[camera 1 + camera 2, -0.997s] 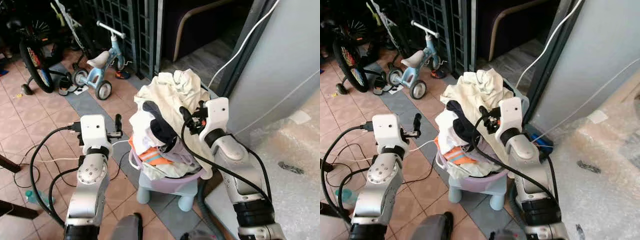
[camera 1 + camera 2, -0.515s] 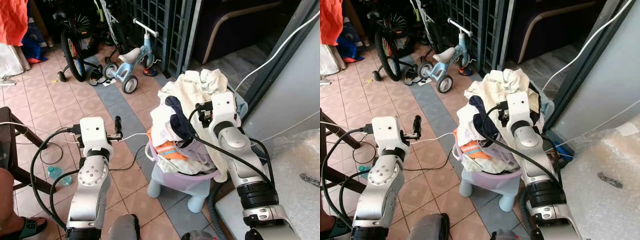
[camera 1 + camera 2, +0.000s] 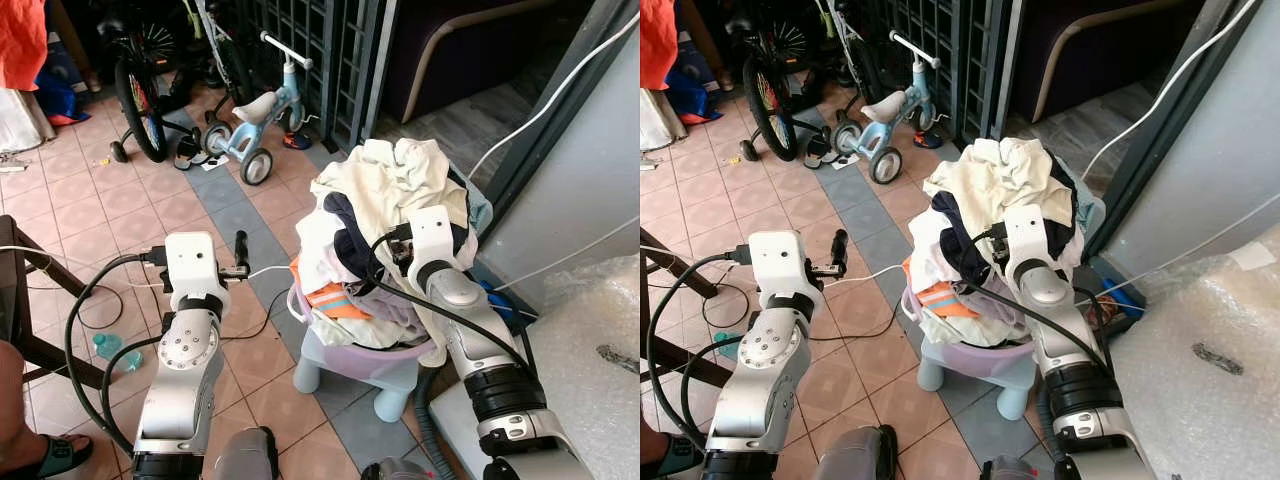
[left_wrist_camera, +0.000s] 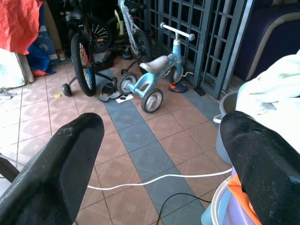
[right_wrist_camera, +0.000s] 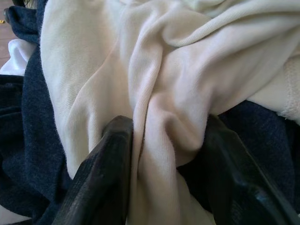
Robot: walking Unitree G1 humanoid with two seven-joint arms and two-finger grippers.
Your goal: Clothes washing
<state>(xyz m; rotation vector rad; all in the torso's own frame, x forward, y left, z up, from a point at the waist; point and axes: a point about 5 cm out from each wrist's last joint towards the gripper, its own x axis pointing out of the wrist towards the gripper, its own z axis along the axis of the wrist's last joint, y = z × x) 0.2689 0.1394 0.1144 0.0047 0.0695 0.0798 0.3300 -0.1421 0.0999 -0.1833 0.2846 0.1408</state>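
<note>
A tall pile of laundry (image 3: 385,195), cream cloth on top with dark blue and orange pieces below, fills a lilac basin (image 3: 352,357) standing on a pale blue stool (image 3: 388,398). My right gripper (image 3: 388,256) is pushed into the side of the pile. In the right wrist view its black fingers (image 5: 105,168) pinch a fold of cream cloth (image 5: 154,117) over dark blue fabric (image 5: 28,154). My left gripper (image 3: 238,252) is held over the tiled floor, left of the basin, open and empty, its fingers (image 4: 56,178) wide apart.
A small blue tricycle (image 3: 256,112) and a bicycle (image 3: 140,95) stand by a dark grille at the back left. White and black cables cross the tiles. A bubble-wrapped surface (image 3: 590,340) is at the right. A dark table leg (image 3: 35,290) and a person's foot (image 3: 35,460) are at the left.
The camera swung left over the second. My right gripper has sunk a little lower into the side of the pile. The left arm has shifted a little sideways.
</note>
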